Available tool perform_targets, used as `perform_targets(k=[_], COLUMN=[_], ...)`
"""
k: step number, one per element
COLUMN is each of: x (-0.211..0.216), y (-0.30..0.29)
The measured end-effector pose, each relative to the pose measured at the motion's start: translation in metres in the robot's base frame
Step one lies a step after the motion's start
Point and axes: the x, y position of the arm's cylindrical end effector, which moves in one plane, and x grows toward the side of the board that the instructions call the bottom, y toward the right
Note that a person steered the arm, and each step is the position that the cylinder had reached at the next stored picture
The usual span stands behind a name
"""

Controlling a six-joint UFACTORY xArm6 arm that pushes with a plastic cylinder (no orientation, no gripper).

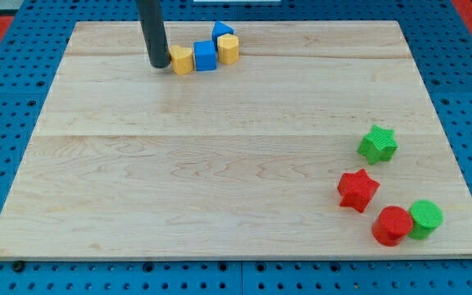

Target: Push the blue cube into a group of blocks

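Already nestled near the table's [236, 238] top edge between two yellow blocks [182, 60], blue cube [206, 56]; with bare, jawless tip [160, 65] touching the left one, risk of scattering the cluster.

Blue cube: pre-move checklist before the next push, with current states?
1. My tip located: ok, at the view's top, just left of the yellow block.
2. Blue cube visible: ok, between that yellow block and a second yellow block.
3. Cube already in a group: ok, it touches or nearly touches both yellow blocks, with another blue block behind.
4. Tip in contact with the yellow block: cannot tell, they look very close.
5. Direct line from tip to cube: not ok, the yellow block sits between.
6. Other cluster, green star, red star, red cylinder, green cylinder: ok, far off at the view's bottom right.
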Motion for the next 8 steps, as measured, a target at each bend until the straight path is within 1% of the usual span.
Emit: perform_targets(k=[1,2,3,4,6,7,8], x=[-0.002,-0.009,-0.027,-0.035,0.075,0.098,0.053], y=[0.003,0.019,0.041,0.032,0.034,0.118,0.121])
